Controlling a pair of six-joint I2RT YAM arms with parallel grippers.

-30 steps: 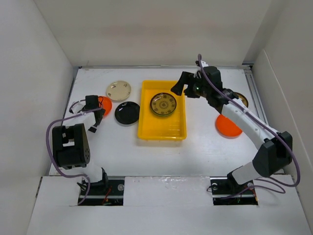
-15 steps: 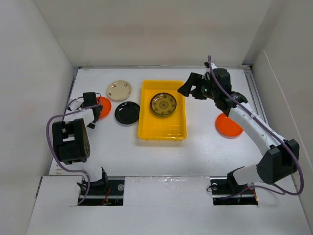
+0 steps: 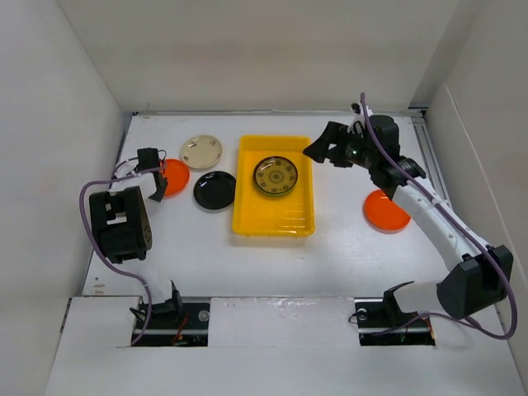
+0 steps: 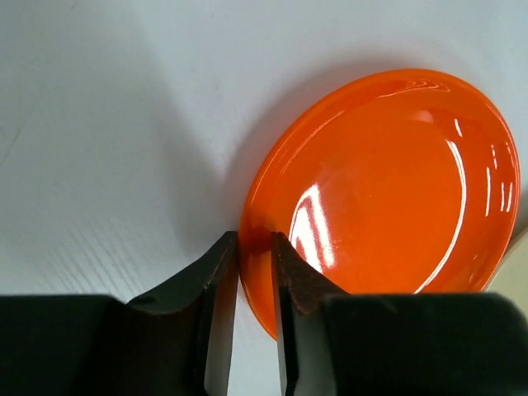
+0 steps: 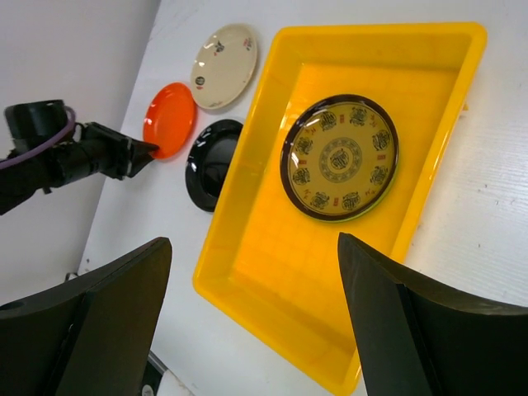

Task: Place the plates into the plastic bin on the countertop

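Clearly, the left gripper (image 4: 254, 244) is pinching the rim of an orange plate (image 4: 388, 181). Its jaws are standing narrow, with one finger sitting just outside the plate's edge and the other reaching over onto the glossy inner face. From the top view this plate is sitting at the left side of the countertop (image 3: 330, 247), near a black plate (image 3: 214, 190) and a beige plate (image 3: 200, 152). Whether its gripped edge is resting on the surface or raised off it cannot be told.

The right gripper (image 5: 254, 241) is hanging in the air with its jaws spread wide, gripping and touching nothing. It is hovering just beside the far right corner of the plastic bin (image 3: 272, 213) and looking down into it.

The bin is sitting at the middle of the countertop, and a gold-patterned plate (image 3: 275, 176) is lying flat on its gridded floor, in the far half. A second orange plate (image 3: 386, 211) is lying on the countertop to the right of the bin, partly under the right arm.
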